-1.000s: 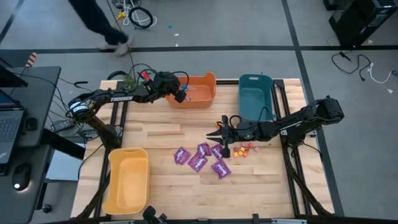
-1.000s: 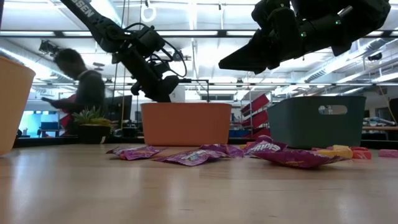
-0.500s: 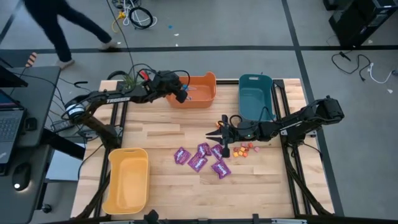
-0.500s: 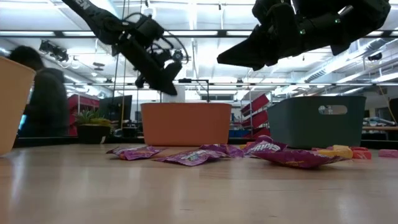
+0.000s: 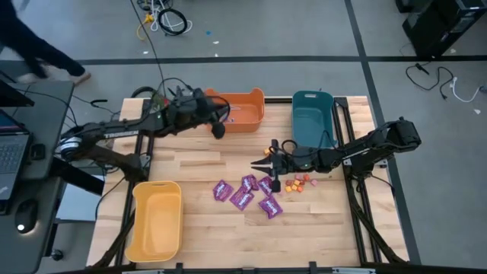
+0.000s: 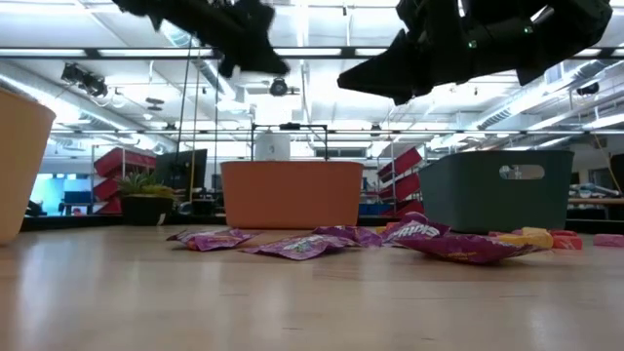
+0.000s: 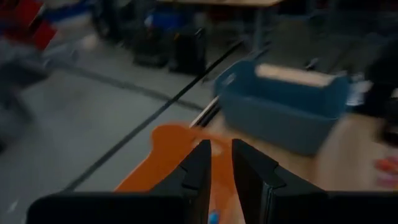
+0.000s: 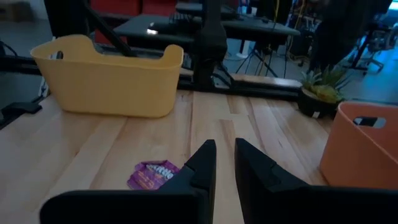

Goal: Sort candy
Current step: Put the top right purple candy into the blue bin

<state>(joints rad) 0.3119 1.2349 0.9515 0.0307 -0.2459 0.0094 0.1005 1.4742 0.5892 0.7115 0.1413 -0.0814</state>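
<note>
Dark left end effector (image 5: 217, 129) beside orange bin (image 5: 242, 113), raised.

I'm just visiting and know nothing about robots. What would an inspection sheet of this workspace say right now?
Surface: wooden table, mostly bare.
Job's things: purple packets at centre; small orange and pink pieces beside them; a blue-wrapped sweet inside the orange bin.
Clutter: nothing seen beyond the teal bin, yellow bin and a small potted plant.
Grippers: left gripper beside the orange bin, holding nothing visible; right gripper above the packets, narrow gap, empty.
Cables: loose coils on the floor.
Surroundings: person walking past; desk with laptop.
</note>
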